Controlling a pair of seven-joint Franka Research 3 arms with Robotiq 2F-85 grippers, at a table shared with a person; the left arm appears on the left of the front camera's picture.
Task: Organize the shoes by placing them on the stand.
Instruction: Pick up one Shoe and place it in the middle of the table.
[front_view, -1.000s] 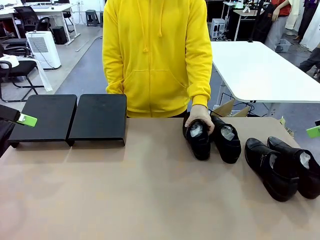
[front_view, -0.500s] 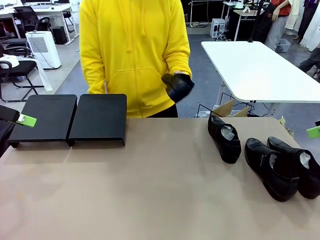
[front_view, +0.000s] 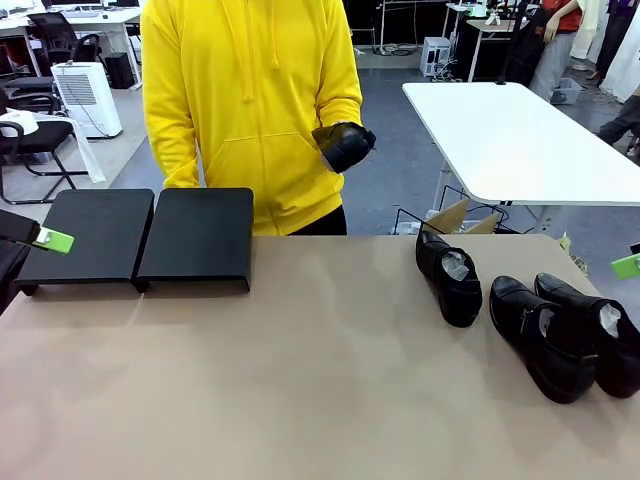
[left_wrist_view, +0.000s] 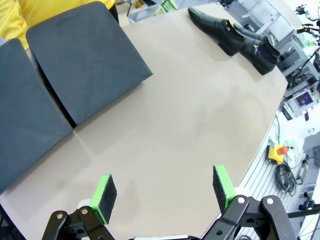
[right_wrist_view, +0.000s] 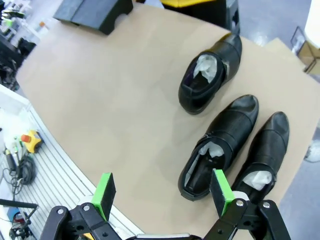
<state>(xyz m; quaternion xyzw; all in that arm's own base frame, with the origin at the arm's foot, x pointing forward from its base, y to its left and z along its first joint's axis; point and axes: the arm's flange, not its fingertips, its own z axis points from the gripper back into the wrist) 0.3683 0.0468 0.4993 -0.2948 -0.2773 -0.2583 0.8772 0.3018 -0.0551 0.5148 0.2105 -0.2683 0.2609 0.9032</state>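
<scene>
Left gripper (left_wrist_view: 164, 191) and right gripper (right_wrist_view: 163, 191) stay spread wide, holding nothing. Three shoes (front_view: 540, 335) lie unmoved near right. The stand (front_view: 198, 235) sits far left. Beyond it, the person has carried the fourth shoe (front_view: 345, 147) leftward, waist-high.

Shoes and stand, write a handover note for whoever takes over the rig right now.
Left pincer: open, holding nothing, above the table near the stand.
Right pincer: open, holding nothing, above the three shoes on the table.
Lifted shoe: held in the air by the person, across the table.
Three shoes: lying on the table's right side.
Done: no shoe is on the stand yet.
Left: all four shoes go onto the stand.
</scene>
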